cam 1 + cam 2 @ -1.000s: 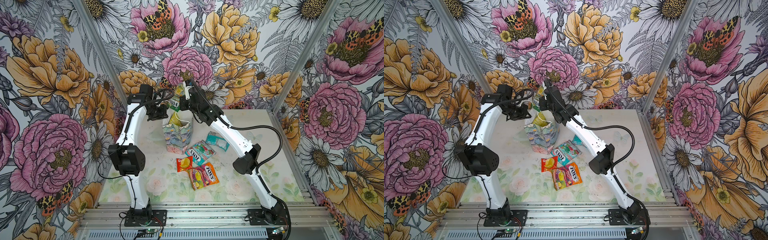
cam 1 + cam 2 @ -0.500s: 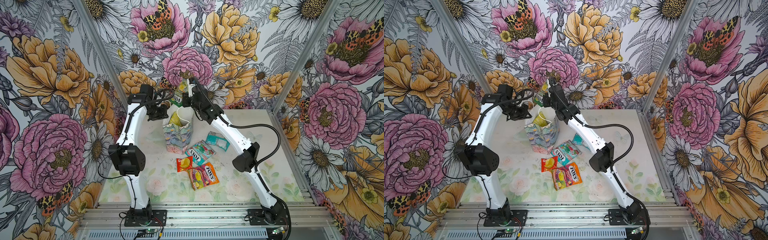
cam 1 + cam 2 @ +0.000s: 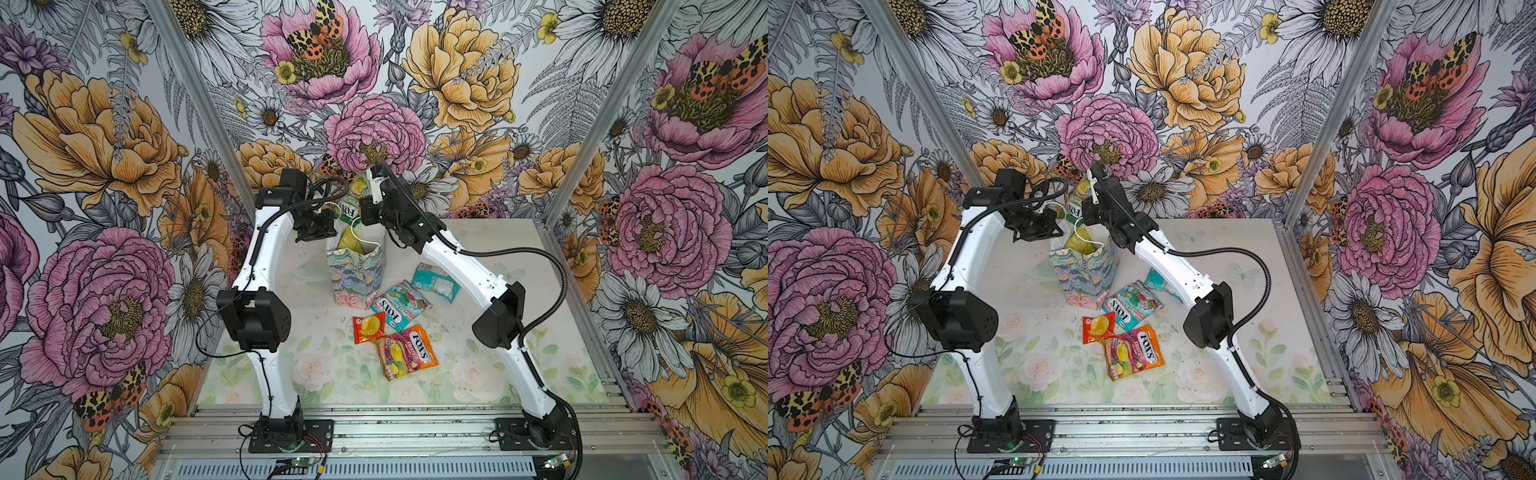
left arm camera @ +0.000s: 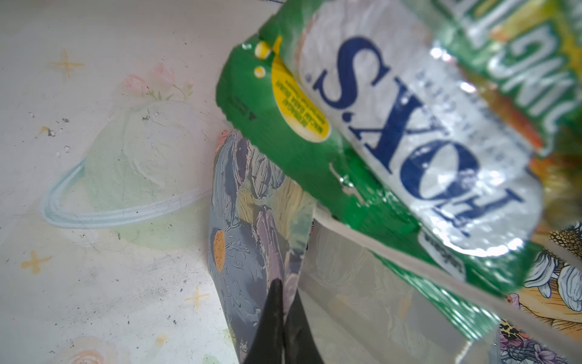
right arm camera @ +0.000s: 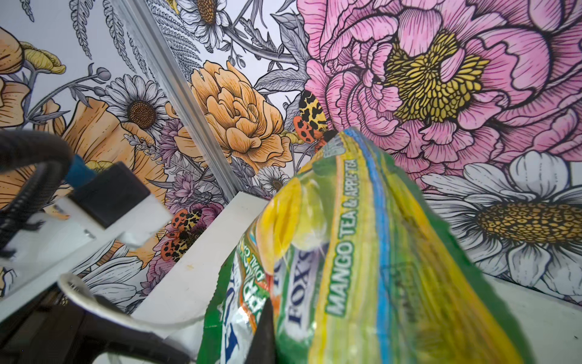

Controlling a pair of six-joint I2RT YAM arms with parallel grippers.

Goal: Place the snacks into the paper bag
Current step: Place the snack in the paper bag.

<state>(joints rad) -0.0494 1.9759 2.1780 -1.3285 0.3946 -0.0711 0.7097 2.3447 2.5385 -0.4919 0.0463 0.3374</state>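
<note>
The paper bag point(image 3: 358, 270) point(image 3: 1084, 272) stands upright at the back of the table, with a yellow packet point(image 3: 348, 243) inside. My left gripper point(image 4: 285, 294) point(image 3: 328, 227) is shut on the bag's floral side wall point(image 4: 245, 220) at the rim. My right gripper point(image 5: 274, 315) point(image 3: 362, 208) is shut on a green FOX'S packet point(image 4: 378, 141) point(image 5: 362, 268) point(image 3: 351, 203), which hangs just above the bag's mouth. Several snacks lie in front of the bag: a teal packet point(image 3: 436, 282), a teal FOX'S packet point(image 3: 399, 305), a small red-orange one point(image 3: 368, 328) and an orange FOX'S one point(image 3: 409, 351).
Floral walls close in the table on three sides, with the back wall right behind the bag. The right arm's elbow point(image 3: 498, 316) hangs over the table near the teal packet. A metal rail point(image 3: 415, 424) runs along the front edge.
The right gripper has come down slightly with the green packet still over the bag. The left arm and the bag have stayed put.
</note>
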